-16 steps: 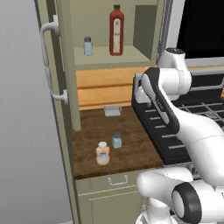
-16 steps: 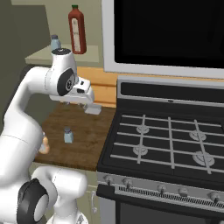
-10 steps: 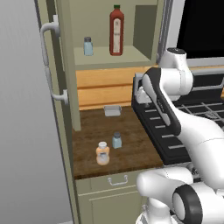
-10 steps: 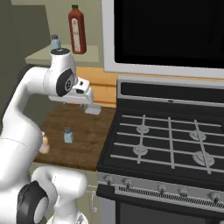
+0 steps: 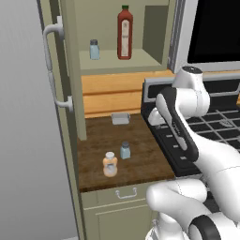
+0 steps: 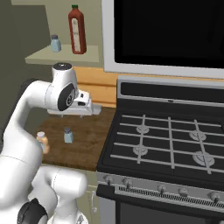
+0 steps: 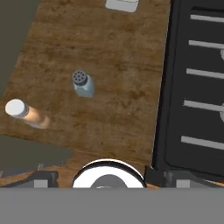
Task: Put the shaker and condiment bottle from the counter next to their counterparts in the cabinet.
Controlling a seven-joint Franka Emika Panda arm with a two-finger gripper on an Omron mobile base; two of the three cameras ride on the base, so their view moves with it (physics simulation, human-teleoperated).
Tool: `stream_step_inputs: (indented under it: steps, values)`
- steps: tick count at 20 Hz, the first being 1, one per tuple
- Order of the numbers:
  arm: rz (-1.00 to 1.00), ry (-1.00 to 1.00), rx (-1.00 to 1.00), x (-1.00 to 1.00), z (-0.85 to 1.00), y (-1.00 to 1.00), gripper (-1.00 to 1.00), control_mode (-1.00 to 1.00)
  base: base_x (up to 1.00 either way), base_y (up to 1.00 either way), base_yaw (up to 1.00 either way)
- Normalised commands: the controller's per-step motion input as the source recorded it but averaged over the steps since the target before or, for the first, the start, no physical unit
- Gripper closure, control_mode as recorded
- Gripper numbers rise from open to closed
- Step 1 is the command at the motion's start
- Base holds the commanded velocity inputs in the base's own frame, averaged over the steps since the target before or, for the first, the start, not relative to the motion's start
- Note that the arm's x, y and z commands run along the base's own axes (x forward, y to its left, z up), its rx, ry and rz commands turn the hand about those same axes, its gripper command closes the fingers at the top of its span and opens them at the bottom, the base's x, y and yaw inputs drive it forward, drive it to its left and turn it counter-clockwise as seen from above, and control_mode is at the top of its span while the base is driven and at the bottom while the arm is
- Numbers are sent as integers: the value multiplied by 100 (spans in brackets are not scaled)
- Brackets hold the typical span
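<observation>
Dark-red bottle (image 5: pixel 124 32) inside cabinet (image 5: pixel 154 28)

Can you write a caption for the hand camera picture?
Looking down at the shaker and condiment bottle standing on the counter.

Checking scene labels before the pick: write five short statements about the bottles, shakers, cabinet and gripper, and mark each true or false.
1. One shaker stands on the counter beside the condiment bottle. True.
2. The tall dark-red bottle lies on its side on the shelf. False: it stands upright.
3. A second shaker stands in the cabinet, left of the dark-red bottle. True.
4. The gripper holds the condiment bottle. False: it is open and holds nothing; the bottle stands on the counter.
5. The cabinet door is shut. False: it stands open.
</observation>
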Motion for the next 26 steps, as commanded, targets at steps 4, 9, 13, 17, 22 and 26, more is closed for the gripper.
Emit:
stream_step_inputs:
  steps: [4, 9, 13, 17, 22, 26]
  values:
    - [35, -2, -1, 38, -83, -3, -100, -100, 0, 0, 0]
    - [32, -4, -3, 13, -35, -20, -100, -100, 0, 0, 0]
    - [18, -9, 5, 8, -14, -9, -100, -100, 0, 0, 0]
    - [25, -9, 35, 29, -16, -24, -100, -100, 0, 0, 0]
    - [21, -14, 14, 2, 0, -16, -100, -100, 0, 0, 0]
    - [37, -14, 15, 0, 0, 0, -100, -100, 0, 0, 0]
